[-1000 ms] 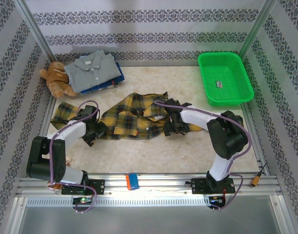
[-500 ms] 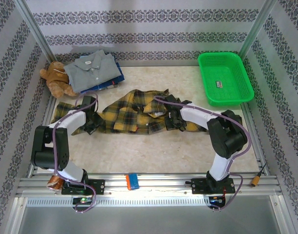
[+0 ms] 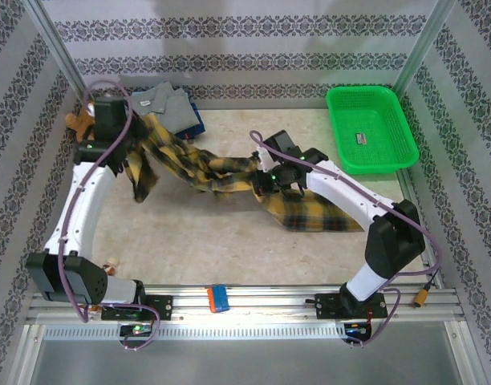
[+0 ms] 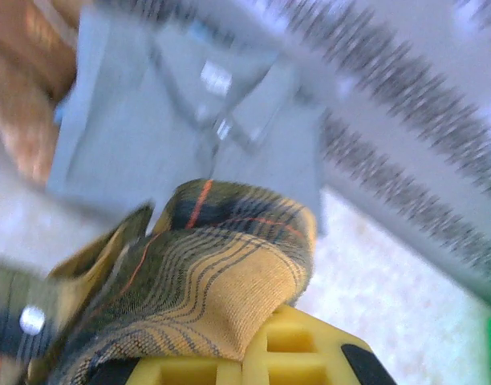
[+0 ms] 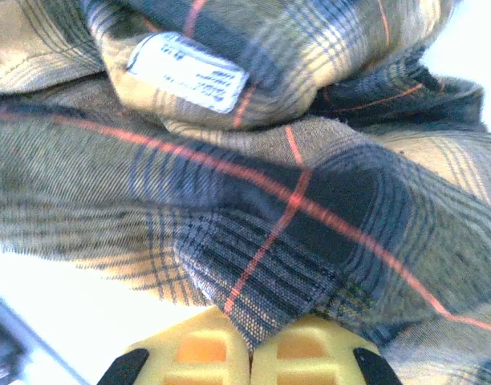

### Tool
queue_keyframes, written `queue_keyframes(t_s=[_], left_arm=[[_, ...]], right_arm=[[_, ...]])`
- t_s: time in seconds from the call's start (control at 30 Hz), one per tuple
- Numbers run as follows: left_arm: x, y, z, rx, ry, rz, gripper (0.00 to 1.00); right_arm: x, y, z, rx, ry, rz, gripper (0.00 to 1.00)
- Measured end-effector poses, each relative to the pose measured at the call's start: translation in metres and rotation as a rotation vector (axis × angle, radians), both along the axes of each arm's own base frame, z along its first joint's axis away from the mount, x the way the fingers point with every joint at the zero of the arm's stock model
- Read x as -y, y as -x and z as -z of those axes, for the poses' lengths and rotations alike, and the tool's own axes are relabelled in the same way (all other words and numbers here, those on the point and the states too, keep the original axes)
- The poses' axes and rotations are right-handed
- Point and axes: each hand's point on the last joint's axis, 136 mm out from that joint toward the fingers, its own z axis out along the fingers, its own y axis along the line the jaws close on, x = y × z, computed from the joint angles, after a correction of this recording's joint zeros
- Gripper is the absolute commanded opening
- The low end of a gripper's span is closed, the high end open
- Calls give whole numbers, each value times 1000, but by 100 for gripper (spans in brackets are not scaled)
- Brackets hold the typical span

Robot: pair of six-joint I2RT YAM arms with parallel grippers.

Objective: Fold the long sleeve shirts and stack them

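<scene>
The plaid shirt (image 3: 310,212) is soft, light flannel. It droops any way you pull it and will not keep a shape by itself. Its near end lies on the pale, speckled surface (image 3: 189,233). The rest hangs off the surface like a saggy rope between the 2 arms.

The right gripper (image 5: 249,353) is pinched tight on a fold of the shirt near the middle. Up close the cloth looks fuzzy and woven, with mustard and dark squares and thin red lines. A small white label (image 5: 188,74) is sewn on it.

Farther back and higher, the left gripper (image 4: 253,361) is clamped on a thick bunch of the other end. I think bunches like these twist the shirt. The flat edges, like the shoulders or the bottom corners, look like better places to hold so it spreads out smooth.

At the back lies the grey shirt (image 3: 169,103), folded flat, with a stiff collar. A blue shirt (image 3: 197,122) peeks out under it. A furry brown teddy bear (image 3: 75,122) sits beside them. A hard green basket (image 3: 335,132) with small holes sits far right.
</scene>
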Motion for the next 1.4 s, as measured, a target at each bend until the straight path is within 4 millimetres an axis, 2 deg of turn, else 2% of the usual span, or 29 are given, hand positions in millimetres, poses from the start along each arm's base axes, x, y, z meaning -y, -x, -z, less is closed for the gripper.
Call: queue_keyframes(t_s=[0.07,0.17,0.23,0.33,0.4,0.47,0.57,0.6,0.67,0.77,0.8,0.87,0.93,0.97,1.0,1.03,1.07,1.1,1.13,1.17,1.2,1.23,1.27,1.3,1.37,1.4], left_arm=[[-3,2,-52,103,-39,0,0],[-7,12,-143,288,-97,-4,0],[-10,26,-204,419,-143,-16,0],[-17,49,-284,601,-213,-49,0],[-20,63,-322,698,-258,-70,0],[-22,73,-346,773,-295,-86,1],[-23,68,-354,807,-319,-78,1],[-20,59,-351,804,-316,-57,1],[-12,34,-340,787,-298,-5,1],[13,-28,-299,703,-251,105,2],[32,-56,-276,656,-235,159,2],[79,-104,-225,563,-198,281,4],[144,-149,-155,444,-140,428,11],[171,-164,-122,391,-116,486,35],[207,-180,-77,317,-81,557,55],[234,-190,-37,250,-45,608,57],[259,-197,2,184,-10,651,61],[280,-200,38,119,26,688,72],[297,-199,74,45,53,715,87],[304,-197,99,-17,72,724,99],[308,-192,120,-80,83,727,100],[306,-187,132,-129,83,724,100],[302,-184,134,-154,80,717,100],[295,-181,127,-160,73,709,100],[274,-169,100,-164,60,689,100],[257,-157,78,-165,56,673,100]], right_arm=[[-23,4,-29,17,-85,-63,2],[-61,9,-79,48,-228,-167,3],[-90,15,-116,57,-342,-239,4],[-125,26,-162,49,-479,-328,4],[-144,36,-188,35,-558,-380,5],[-160,45,-208,16,-631,-423,4],[-172,52,-218,-42,-715,-441,2],[-173,49,-214,-67,-732,-428,0],[-170,37,-194,-125,-740,-366,1],[-144,3,-135,-241,-695,-184,1],[-129,-10,-110,-283,-672,-105,2],[-97,-28,-65,-362,-626,44,10],[-59,-39,-18,-445,-572,205,31],[-41,-41,2,-476,-548,271,38],[-22,-40,23,-512,-520,348,50],[-1,-36,43,-543,-486,421,60],[13,-32,56,-562,-459,468,64],[32,-28,70,-577,-424,532,69],[51,-25,79,-585,-395,592,72],[65,-24,82,-578,-376,635,73],[82,-23,82,-561,-353,680,74],[95,-25,78,-530,-334,710,75],[106,-27,72,-490,-321,729,75],[115,-29,64,-449,-300,738,75],[117,-35,44,-369,-250,709,76],[112,-39,32,-321,-225,671,76]])
